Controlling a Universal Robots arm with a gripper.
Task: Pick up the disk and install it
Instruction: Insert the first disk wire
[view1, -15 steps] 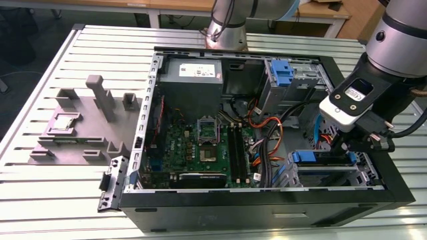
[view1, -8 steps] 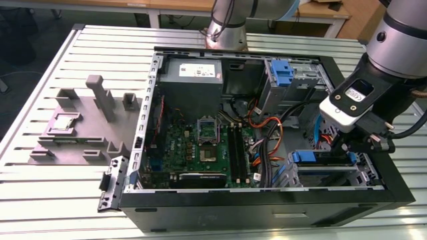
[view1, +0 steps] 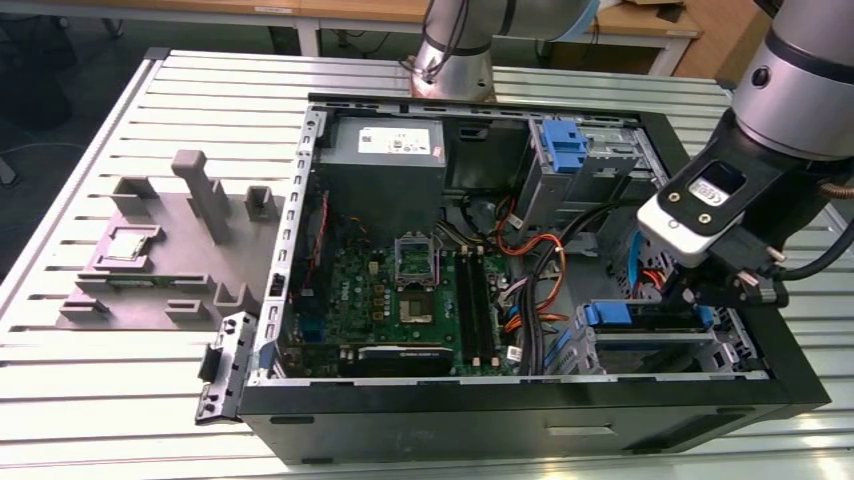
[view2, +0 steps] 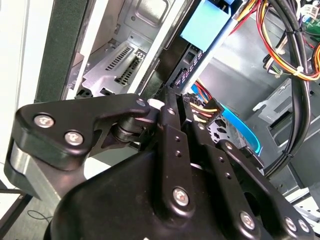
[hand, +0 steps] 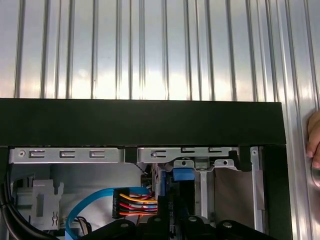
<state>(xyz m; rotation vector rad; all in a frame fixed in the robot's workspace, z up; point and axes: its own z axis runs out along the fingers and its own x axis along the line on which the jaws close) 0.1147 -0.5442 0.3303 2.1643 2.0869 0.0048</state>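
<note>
1. Deep inside the open computer case (view1: 534, 410), the arm's tool (view1: 718, 292) is lowered into the corner that holds the drive cage (view1: 654, 352), with the slatted metal desk (view1: 134, 400) spreading beyond the case walls.

2. Apparently the tool is pressed together on the disk (view1: 654, 318). In the second wrist view the black fingers (view2: 172, 135) converge on the near end of a thin dark slab (view2: 184, 67) seen edge-on, so the pinch is judged rather than plainly seen.

3. Directly ahead of the tool, the disk stands on edge, its blue plastic bracket (view2: 205, 22) at the far end. In the first wrist view the same edge (hand: 167, 197) runs up from between the fingers towards the case's metal rail.

4. Just beside the tool hangs a black plug with red, yellow and orange wires (view2: 205, 111). Whether it touches the disk cannot be told.

5. Progress, as a judgement: the pick-up looks done, and the disk is at the mouth of the drive cage or partly in it. How far it is seated is hidden, so the install cannot be called finished.

6. Well away from the tool, across the case, sit the grey power supply (view1: 387, 150), a bare blue caddy (view1: 567, 145) and the green motherboard (view1: 400, 290), none of them touched.

7. Beyond the case wall from the tool, a person's hand (hand: 314, 145) rests at the desk's edge.
</note>
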